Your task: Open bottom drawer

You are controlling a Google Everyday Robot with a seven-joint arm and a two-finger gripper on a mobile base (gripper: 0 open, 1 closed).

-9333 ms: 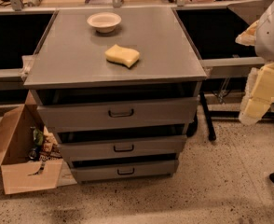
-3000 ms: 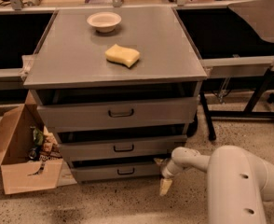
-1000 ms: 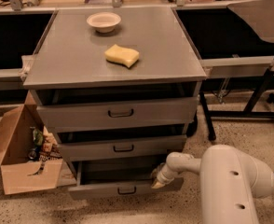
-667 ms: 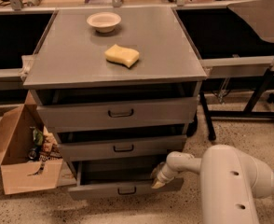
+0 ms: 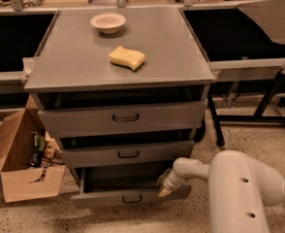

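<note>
Speckled floor (image 5: 251,142), bottom drawer (image 5: 106,198) partly out, gripper (image 5: 164,191) at its right end, grip unclear

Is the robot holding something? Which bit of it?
It cannot be told. The gripper sits at the right end of the bottom drawer front, not at its handle.

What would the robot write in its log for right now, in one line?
bottom drawer: partly open | gripper: at drawer front's right end | cabinet top: bowl, yellow sponge
</note>
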